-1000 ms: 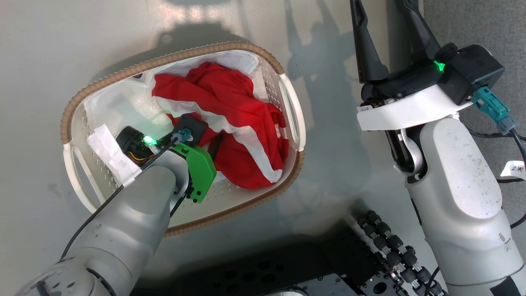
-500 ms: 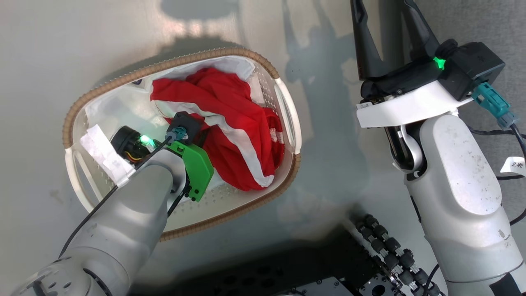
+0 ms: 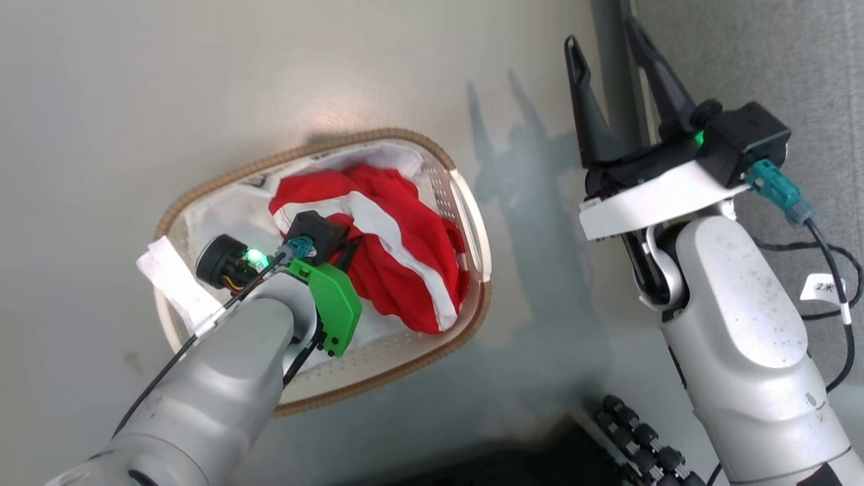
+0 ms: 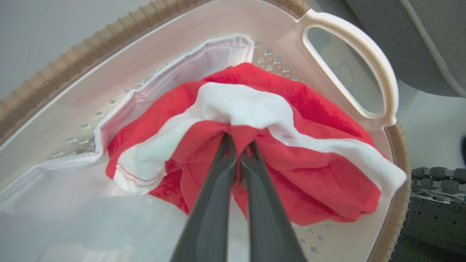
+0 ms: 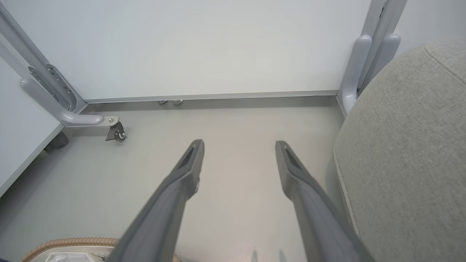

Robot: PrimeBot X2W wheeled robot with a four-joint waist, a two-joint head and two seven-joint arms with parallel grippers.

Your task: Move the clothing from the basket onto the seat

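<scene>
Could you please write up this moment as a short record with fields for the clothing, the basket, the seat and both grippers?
clothing: red with white stripes, bunched inside the basket
basket: on the pale floor, white liner inside
seat: grey, to the robot's right of the basket; visible part bears no clothing
left gripper: shut on a fold of the clothing, inside the basket
right gripper: open, holding nothing, above the floor beside the seat
task state: clothing not yet on the seat

Red, white-striped clothing (image 4: 291, 109); brown-rimmed white basket (image 3: 466, 202)
</scene>
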